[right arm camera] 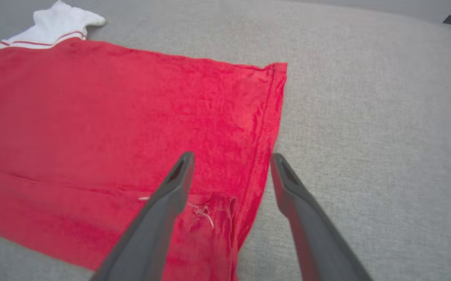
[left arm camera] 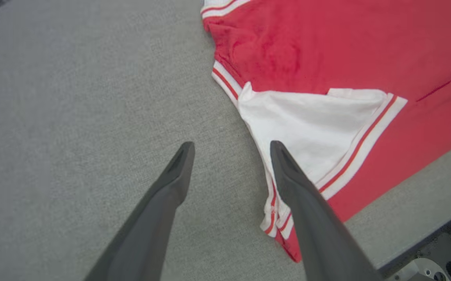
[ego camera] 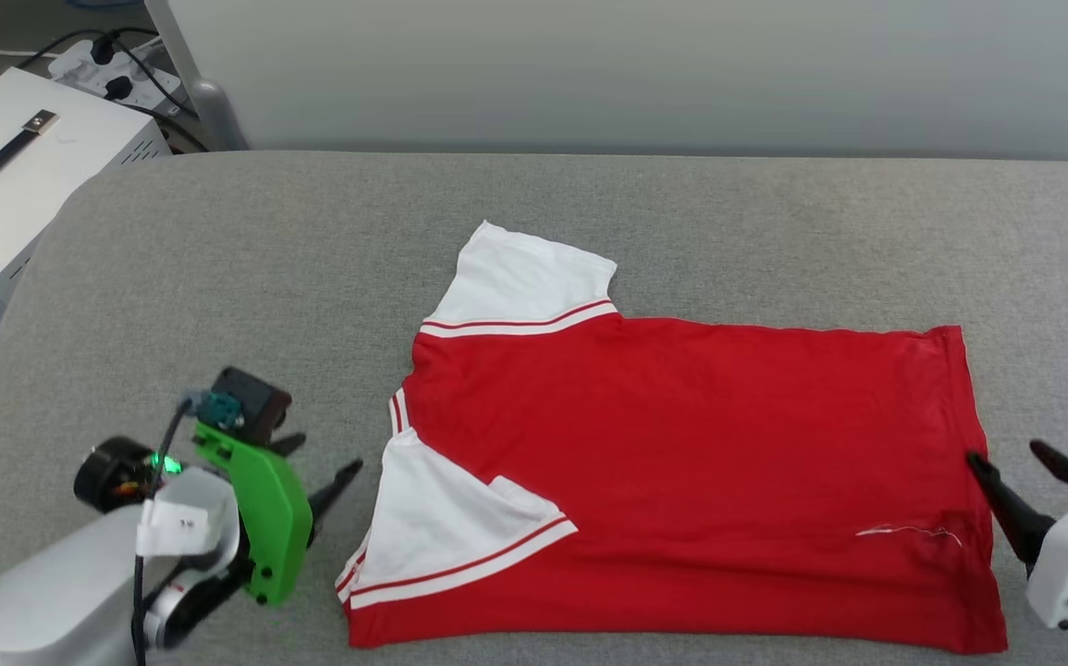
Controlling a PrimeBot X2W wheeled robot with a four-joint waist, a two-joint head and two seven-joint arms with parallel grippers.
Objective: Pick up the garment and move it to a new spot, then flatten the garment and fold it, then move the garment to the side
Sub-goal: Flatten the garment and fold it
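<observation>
Folding stage, apparently: the garment [ego camera: 681,444] lies flat at centre and lower right of the grey table [ego camera: 219,277]. Its lower long edge seems turned up over the body, with one white sleeve [ego camera: 441,527] tucked in and the other sleeve [ego camera: 524,277] projecting toward the top. The left gripper [left arm camera: 232,144] at the collar end and the right gripper [right arm camera: 232,154] at the hem both stand released, grasping nothing. The next move likely calls for pinching the upper edge at both ends to fold it inward.

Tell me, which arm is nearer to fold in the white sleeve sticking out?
Probably left. The left end effector sits open by the garment collar, near that sleeve; the right end effector is at the hem.
</observation>
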